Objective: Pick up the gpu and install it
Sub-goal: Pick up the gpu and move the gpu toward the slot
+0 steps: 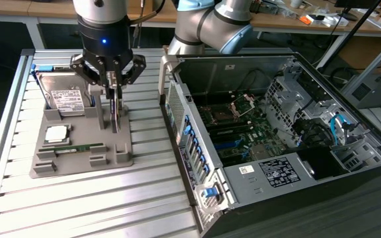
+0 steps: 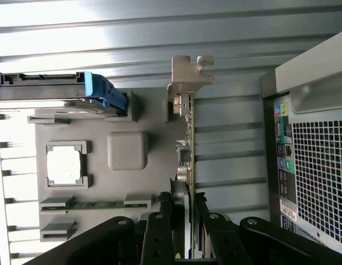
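**gpu (image 1: pixel 115 116) clamped, standing on edge**

It sits along the tray's (image 1: pixel 78 166) edge nearest the PC case (image 1: pixel 240 186). Its long axis is parallel to that edge, with the silver bracket toward the hard drive (image 1: pixel 68 96) end. The gripper (image 1: pixel 113 87) has its jaws closed on the card's two faces from above. The tray also holds a processor chip (image 1: pixel 57 133) and a memory stick (image 1: pixel 78 148). The case lies open on the slatted metal table (image 1: pixel 111 203).

Grey holder (image 1: pixel 114 159) carries hard drive (image 1: pixel 68 99), processor (image 1: pixel 57 133), RAM stick (image 1: pixel 78 147), beside an open computer case (image 1: pixel 257 174).

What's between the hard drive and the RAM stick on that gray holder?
A square silver processor chip lies between them; the exterior view shows it clearly.
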`<state>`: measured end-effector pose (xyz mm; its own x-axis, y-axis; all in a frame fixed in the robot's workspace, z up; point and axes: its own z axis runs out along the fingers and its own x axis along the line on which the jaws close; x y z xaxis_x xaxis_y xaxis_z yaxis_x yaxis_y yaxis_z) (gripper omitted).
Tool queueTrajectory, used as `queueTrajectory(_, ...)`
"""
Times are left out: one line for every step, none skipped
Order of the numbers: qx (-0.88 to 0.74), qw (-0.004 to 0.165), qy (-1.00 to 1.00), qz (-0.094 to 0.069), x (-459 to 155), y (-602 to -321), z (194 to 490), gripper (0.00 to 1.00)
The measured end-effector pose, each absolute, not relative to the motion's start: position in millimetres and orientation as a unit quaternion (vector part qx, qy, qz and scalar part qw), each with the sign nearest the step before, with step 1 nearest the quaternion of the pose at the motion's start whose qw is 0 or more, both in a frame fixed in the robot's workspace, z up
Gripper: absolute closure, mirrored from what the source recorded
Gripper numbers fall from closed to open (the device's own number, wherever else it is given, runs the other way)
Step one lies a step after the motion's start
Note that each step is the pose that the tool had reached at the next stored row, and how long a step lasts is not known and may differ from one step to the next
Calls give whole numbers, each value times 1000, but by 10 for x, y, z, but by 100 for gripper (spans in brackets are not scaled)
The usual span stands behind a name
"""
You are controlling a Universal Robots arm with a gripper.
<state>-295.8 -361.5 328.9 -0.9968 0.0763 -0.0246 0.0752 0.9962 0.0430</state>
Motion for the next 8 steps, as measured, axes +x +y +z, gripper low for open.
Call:
queueTrajectory(38, 13, 999, 21, -2958, -3615, 3293, 73)
queueTrajectory(38, 13, 999, 21, -2957, -3615, 3295, 73)
queueTrajectory(38, 13, 999, 21, -2957, -3615, 3298, 73)
queueTrajectory(38, 13, 999, 21, -2957, -3615, 3300, 73)
queueTrajectory(38, 13, 999, 21, -2958, -3615, 3303, 73)
queueTrajectory(38, 13, 999, 21, -2958, -3615, 3306, 73)
queueTrajectory(38, 13, 999, 21, -2958, -3615, 3309, 73)
queueTrajectory(38, 13, 999, 21, -2958, -3615, 3313, 73)
